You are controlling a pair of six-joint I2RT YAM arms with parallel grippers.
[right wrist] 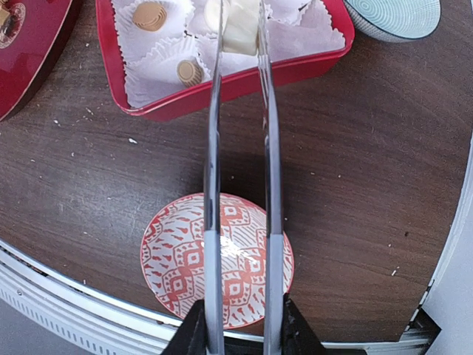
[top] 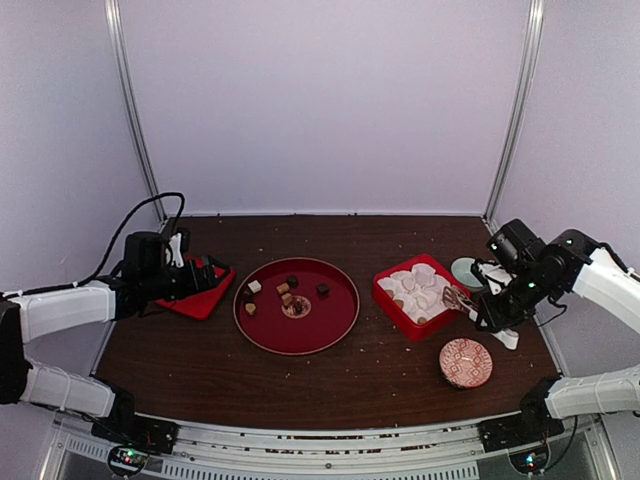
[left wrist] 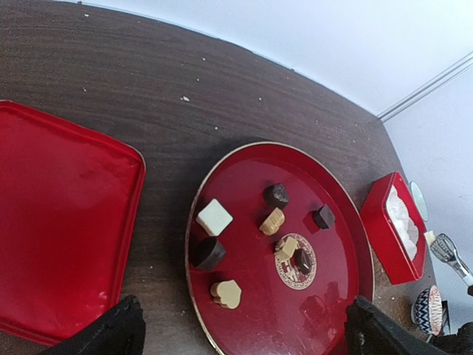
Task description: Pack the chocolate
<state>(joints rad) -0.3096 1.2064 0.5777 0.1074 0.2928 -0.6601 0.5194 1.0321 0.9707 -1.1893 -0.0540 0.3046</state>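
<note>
Several chocolates [left wrist: 214, 217], dark, tan and cream-white, lie on the round red tray [left wrist: 251, 325]. My left gripper [left wrist: 244, 329] hangs open left of the tray, over the red lid, holding nothing. In the top view it [top: 205, 272] sits by the red lid [top: 200, 300]. My right gripper [right wrist: 240, 333] is shut on metal tongs [right wrist: 213, 185]. The tong tips pinch a cream-white chocolate [right wrist: 238, 26] over the red box [right wrist: 222, 85]. White paper cups line the box, and two tan chocolates [right wrist: 150, 15] sit in cups. The top view shows the tongs [top: 460, 298] at the box's right edge [top: 385, 290].
A red-patterned dish [right wrist: 177, 259] lies under the tongs near the table's front edge. A teal bowl [right wrist: 392, 15] stands behind and to the right of the box. The flat red lid [left wrist: 59, 222] lies left of the tray. Pale crumbs dot the dark wooden table.
</note>
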